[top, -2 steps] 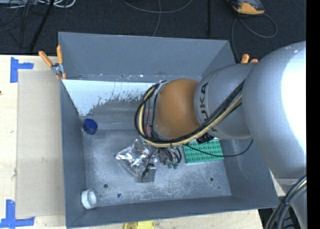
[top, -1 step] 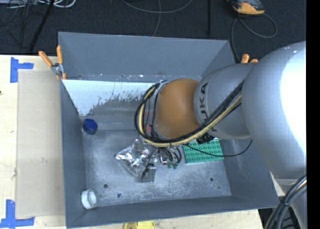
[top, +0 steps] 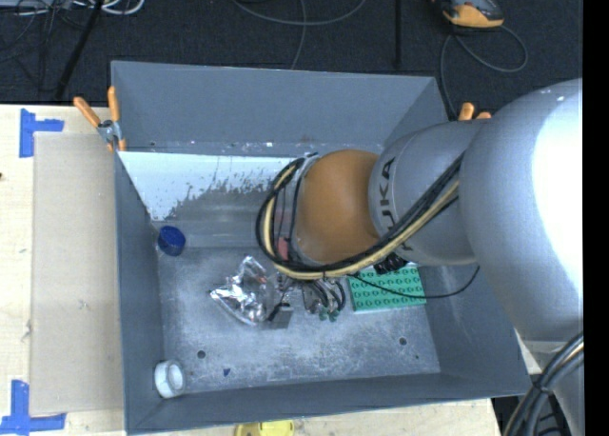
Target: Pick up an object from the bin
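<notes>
tool [top: 303,303] low at middle of bin [top: 285,110], opening cannot tell | crumpled foil wad [top: 243,293] just beside, left | likely light, crushable, slippery; take across a raised fold | green studded plate [top: 388,288] right

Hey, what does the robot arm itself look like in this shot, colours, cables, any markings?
The arm is built of fat, rounded silver-grey links, one with black KUKA lettering partly in sight. Its wrist carries a smooth, domed orange cover, and black and pale yellow cables loop round that cover. The gripper beneath is dark and small.
</notes>
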You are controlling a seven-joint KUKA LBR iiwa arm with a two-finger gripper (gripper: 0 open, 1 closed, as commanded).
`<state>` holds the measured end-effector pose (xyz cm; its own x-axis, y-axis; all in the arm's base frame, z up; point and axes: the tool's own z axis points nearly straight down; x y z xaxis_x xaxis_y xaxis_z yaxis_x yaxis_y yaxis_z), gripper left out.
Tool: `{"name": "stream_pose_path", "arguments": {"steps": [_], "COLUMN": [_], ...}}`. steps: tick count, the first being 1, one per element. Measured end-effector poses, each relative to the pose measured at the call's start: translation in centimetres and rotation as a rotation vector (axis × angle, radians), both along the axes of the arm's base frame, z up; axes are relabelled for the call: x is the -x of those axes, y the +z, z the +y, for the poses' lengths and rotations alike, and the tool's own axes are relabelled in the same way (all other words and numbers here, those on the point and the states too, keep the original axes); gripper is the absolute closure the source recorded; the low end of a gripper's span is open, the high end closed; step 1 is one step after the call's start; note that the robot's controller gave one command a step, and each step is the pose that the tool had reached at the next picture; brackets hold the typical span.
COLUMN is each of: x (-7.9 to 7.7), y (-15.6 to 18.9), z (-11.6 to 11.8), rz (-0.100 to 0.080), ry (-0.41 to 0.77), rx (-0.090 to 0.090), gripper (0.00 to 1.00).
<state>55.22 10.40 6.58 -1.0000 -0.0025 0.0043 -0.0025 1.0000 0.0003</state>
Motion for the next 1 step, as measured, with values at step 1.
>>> {"name": "stream_pose_path", "arguments": {"steps": [1], "x": [-0.24], "y": [9.61], "z": [0.0], "rz": [-0.012], "ry": [-0.004], "rx": [-0.002], "gripper": [1.0]}}
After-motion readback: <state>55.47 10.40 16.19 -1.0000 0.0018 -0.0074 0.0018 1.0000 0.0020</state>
